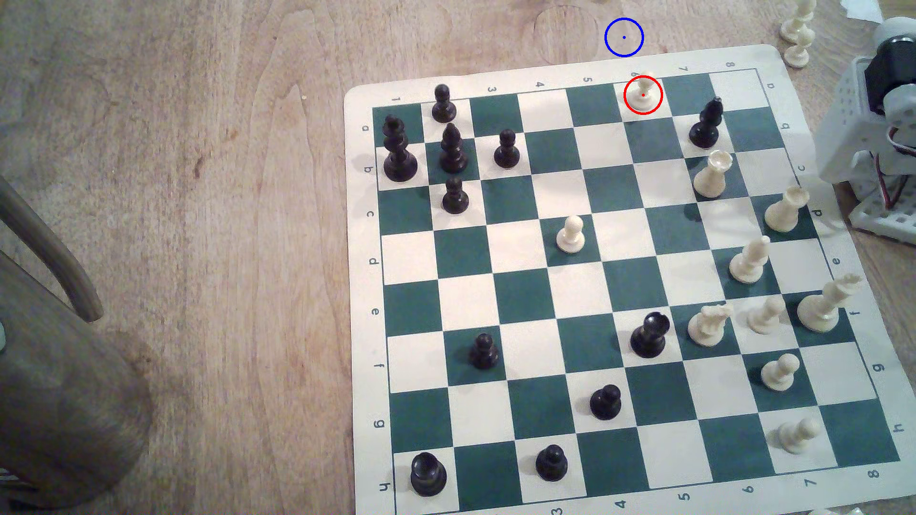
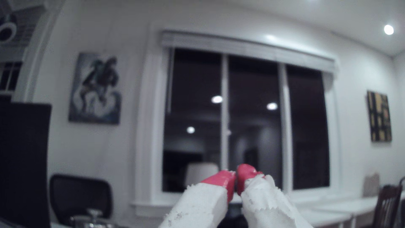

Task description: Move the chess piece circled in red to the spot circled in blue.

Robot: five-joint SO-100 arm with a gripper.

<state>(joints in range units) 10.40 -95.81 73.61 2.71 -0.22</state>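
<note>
A small cream-white pawn, the chess piece circled in red point(image 1: 643, 94), stands upright on a white square in the board's far row, column 6, in the exterior view. The spot circled in blue point(image 1: 624, 37) is bare light-brown wood just beyond the board's far edge, a little to the exterior view's left of the pawn. The arm's white base and motor point(image 1: 877, 128) sit at the exterior view's right edge, off the board. In the wrist view my gripper point(image 2: 236, 178) points out at a room wall and window, its red-tipped white fingers point(image 2: 221, 178) pressed together with nothing between them.
The green-and-white chess mat point(image 1: 357, 297) carries black pieces mostly on the exterior view's left and cream pieces on the right. A black bishop point(image 1: 706, 124) and a cream rook point(image 1: 713, 176) stand nearest the pawn. Spare cream pieces point(image 1: 798, 34) stand off the mat's far right corner. A metal pot point(image 1: 49, 346) is at far left.
</note>
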